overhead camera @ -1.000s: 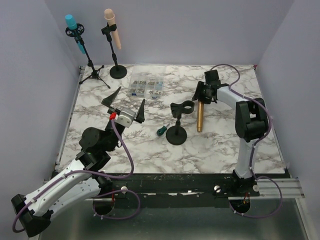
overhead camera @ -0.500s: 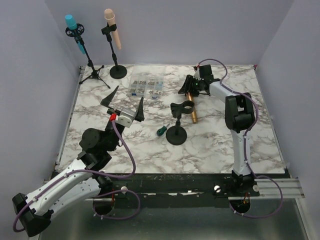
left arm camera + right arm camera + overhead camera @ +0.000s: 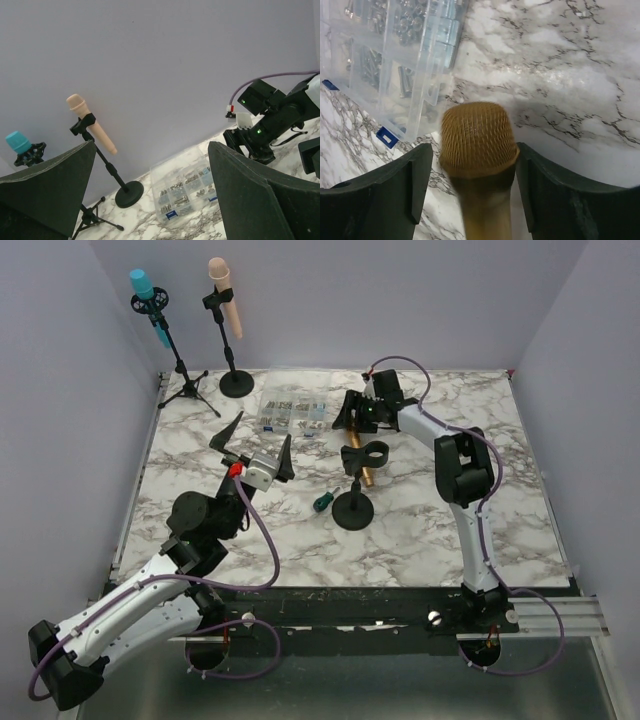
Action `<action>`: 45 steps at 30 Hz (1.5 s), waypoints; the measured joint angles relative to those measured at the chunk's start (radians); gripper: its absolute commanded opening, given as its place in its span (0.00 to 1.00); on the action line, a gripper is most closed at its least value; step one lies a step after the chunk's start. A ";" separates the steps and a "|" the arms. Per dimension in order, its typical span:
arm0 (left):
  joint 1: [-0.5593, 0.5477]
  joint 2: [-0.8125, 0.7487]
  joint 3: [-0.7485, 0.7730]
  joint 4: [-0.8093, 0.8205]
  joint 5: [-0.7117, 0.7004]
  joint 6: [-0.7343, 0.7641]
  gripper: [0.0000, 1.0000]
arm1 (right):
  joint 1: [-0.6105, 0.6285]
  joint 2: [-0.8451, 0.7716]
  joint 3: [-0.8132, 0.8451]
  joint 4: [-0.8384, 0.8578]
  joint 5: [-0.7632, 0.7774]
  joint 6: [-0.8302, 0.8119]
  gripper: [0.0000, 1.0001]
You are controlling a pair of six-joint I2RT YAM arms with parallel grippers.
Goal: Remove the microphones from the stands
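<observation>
Fingers [image 3: 380,200] of your right gripper [image 3: 476,150] sit either side of the microphone [image 3: 477,140], mesh head right between the tips, body running back toward the palm. Contact looks tight on one side, with a thin sliver of gap on the other, and the head is blurred. You can't tell from this whether they're clamped on it or letting go.

Just beyond the tips: bare marble table [image 3: 560,75], with the clear parts box [image 3: 385,55] off to one side. No clip shows around the mic in the wrist view.

From above, the stand [image 3: 353,508] is just beside your right fingers, on the side toward the arm bases. Its clip [image 3: 366,453] overlaps the gold body in that view, so the read is not clean, but the ring looks empty.

Judgement: removal is most likely done and the mic is out of the clip, low over the table near the box. What's left is to confirm it rests on the marble, free the fingers fully and back off without knocking the stand.

Your left gripper [image 3: 152,147] is spread wide, nothing between its fingers, aimed up at the back wall, well apart from the mic.
</observation>
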 measured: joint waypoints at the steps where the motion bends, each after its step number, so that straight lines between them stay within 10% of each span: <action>1: 0.000 0.002 0.000 -0.004 0.000 0.000 0.98 | 0.005 0.000 0.001 0.005 0.011 -0.006 0.83; 14: 0.002 -0.021 0.000 0.003 -0.003 0.000 0.98 | 0.029 -0.017 -0.014 0.040 0.055 -0.065 1.00; 45: 0.003 -0.018 0.000 -0.038 0.008 -0.027 0.98 | -0.096 -0.379 -0.448 0.003 0.116 -0.038 1.00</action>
